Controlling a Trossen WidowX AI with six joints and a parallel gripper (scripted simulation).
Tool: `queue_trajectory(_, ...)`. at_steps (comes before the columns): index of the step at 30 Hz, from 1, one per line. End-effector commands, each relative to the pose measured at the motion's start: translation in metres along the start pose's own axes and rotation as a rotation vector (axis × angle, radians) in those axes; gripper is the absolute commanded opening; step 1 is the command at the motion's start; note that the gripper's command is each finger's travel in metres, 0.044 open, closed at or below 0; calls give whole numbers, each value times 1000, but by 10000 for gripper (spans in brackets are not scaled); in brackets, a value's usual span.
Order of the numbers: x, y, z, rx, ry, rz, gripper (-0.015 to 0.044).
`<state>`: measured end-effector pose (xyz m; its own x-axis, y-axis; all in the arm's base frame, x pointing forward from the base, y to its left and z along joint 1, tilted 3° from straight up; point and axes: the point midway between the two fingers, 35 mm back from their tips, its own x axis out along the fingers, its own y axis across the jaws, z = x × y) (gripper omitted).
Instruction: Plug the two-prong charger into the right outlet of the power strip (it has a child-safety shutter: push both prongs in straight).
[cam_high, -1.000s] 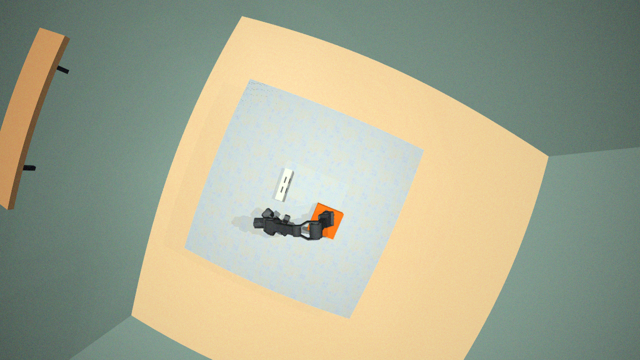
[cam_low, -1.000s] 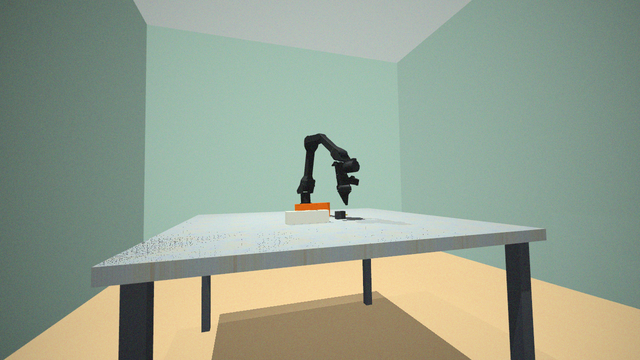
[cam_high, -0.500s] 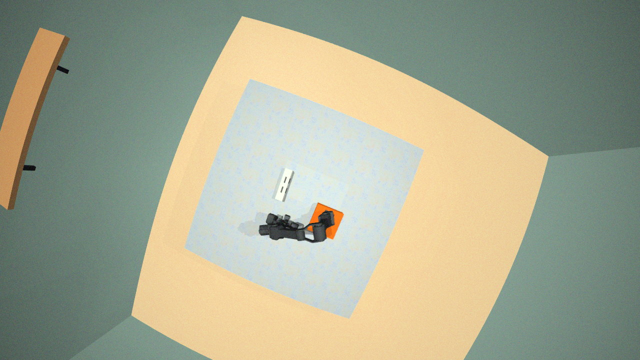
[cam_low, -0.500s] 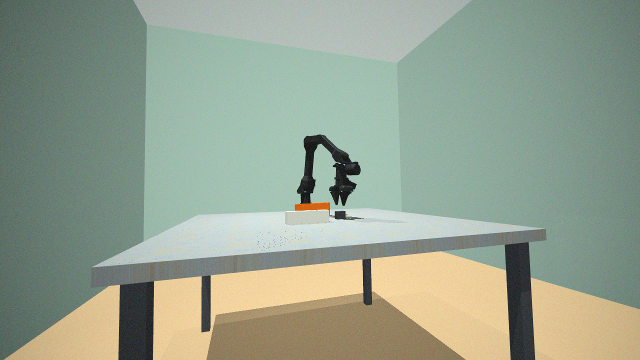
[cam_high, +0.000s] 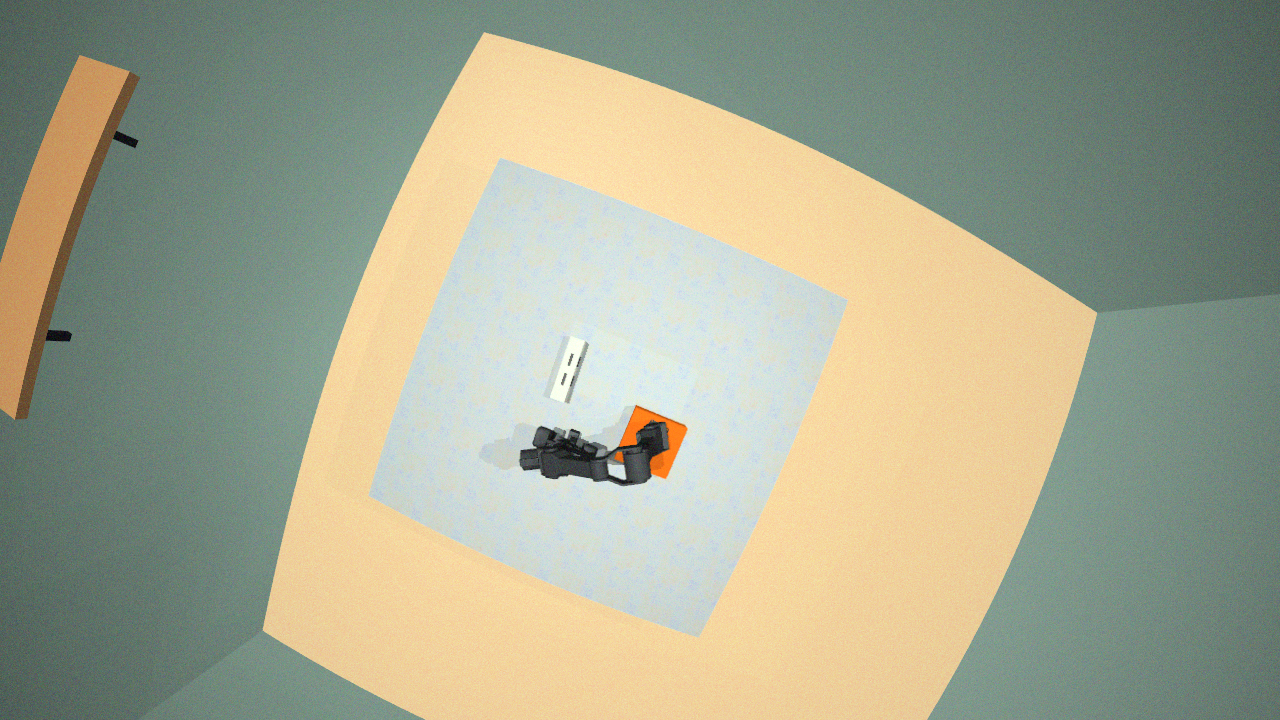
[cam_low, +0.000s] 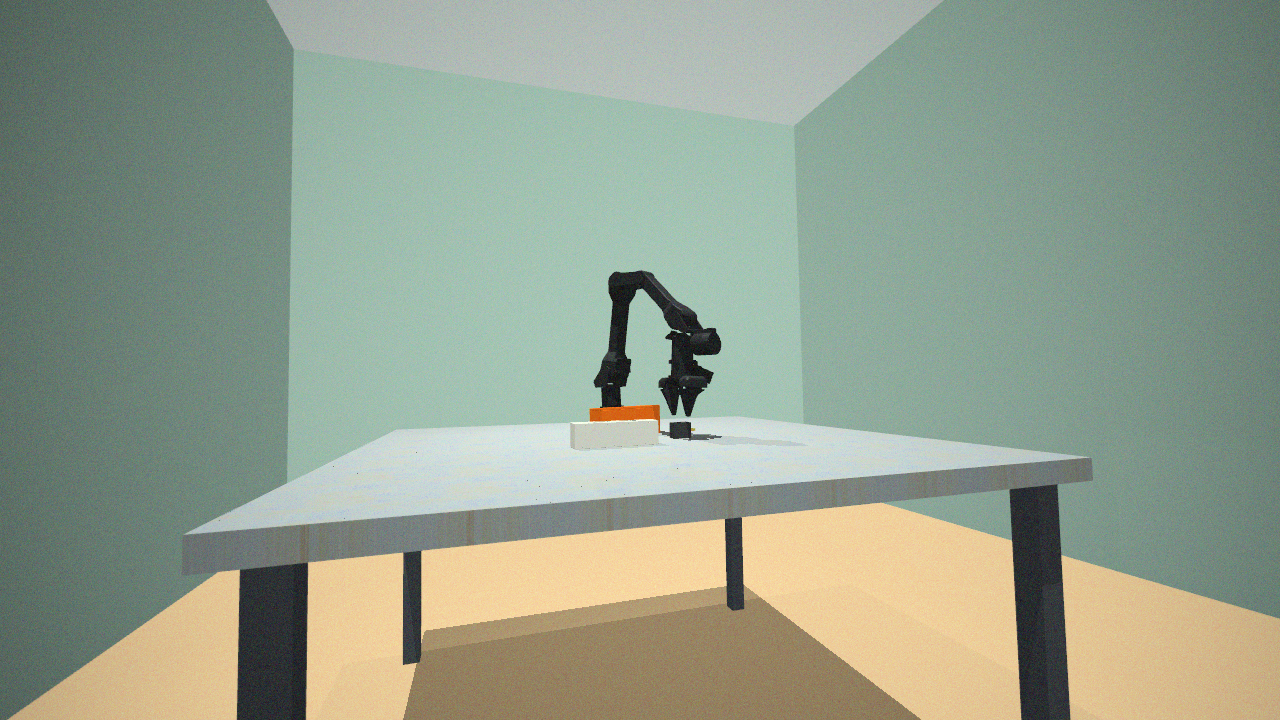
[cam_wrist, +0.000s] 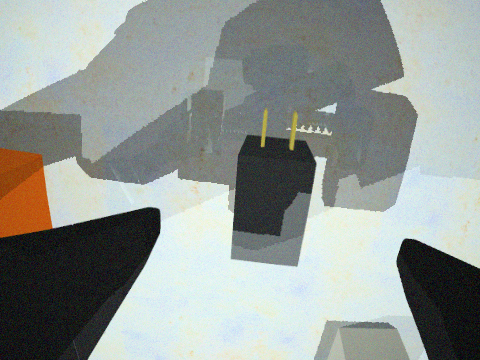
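Hand: the black hand (cam_high: 569, 442) (cam_low: 681, 413) (cam_wrist: 280, 238) is held released, with its fingers spread; nothing is grasped; it is pointed down toward the counter (cam_high: 501, 232) (cam_low: 447, 483) (cam_wrist: 175, 300).
Charger: the black charger (cam_low: 680, 429) (cam_wrist: 274, 192) is laid on the counter below the fingertips, apart from them; in the wrist view it is framed between the two fingers; from the top it cannot be made out.
Prongs: the two yellow prongs (cam_wrist: 264, 129) are pointed sideways, away from the power strip (cam_high: 565, 368) (cam_low: 614, 435); neither is plugged in.
Power strip: the white block is set on the counter near the charger, with its slots faced up.
Orange base: the arm (cam_high: 572, 461) (cam_low: 619, 322) is carried by the orange base (cam_high: 666, 470) (cam_low: 648, 413) (cam_wrist: 30, 215); its edge is seen at the left in the wrist view.
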<state>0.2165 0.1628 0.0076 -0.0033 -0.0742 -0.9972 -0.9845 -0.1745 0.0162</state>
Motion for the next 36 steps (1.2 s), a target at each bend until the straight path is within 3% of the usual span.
queue_trajectory(1, 10, 3, -1, -8, 13, 14, 440)
queue_trajectory(34, 51, 4, 0, -8, 14, 14, 440)
queue_trajectory(36, 48, 3, 2, -1, 4, 8, 387)
